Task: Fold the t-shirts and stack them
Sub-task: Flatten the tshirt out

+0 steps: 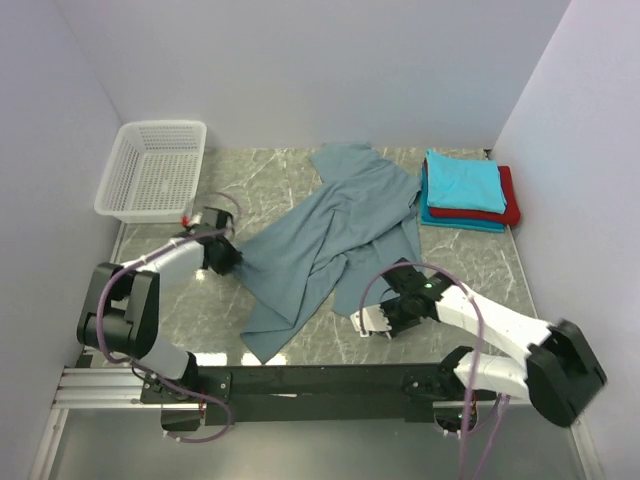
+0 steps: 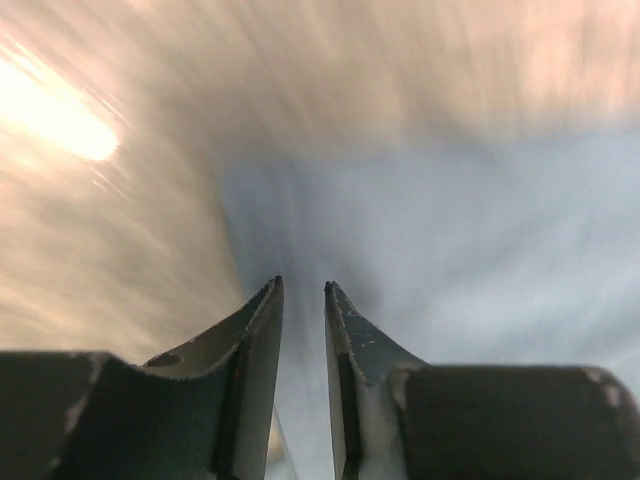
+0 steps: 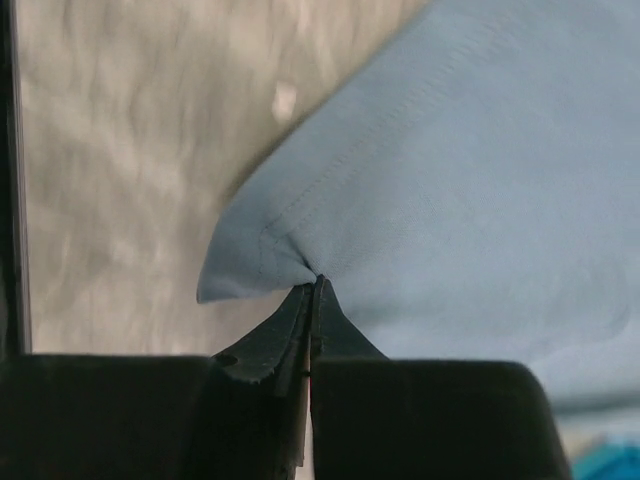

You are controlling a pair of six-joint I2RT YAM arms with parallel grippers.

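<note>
Top external view shows the grey tee [image 1: 330, 240] crumpled across the worktop [image 1: 500, 265], beside the folded stack [image 1: 465, 190]. Right hand [image 3: 315, 285] is clenched on a hem corner; left hand [image 2: 302, 288] sits at the opposite edge, jaws narrow, grip unclear. Better to confirm both holds, then lift evenly.

arms [image 1: 497, 322]: white links, black joints | cables [image 1: 480, 345]: purple | fingers [image 2: 250, 345]: dark
</note>
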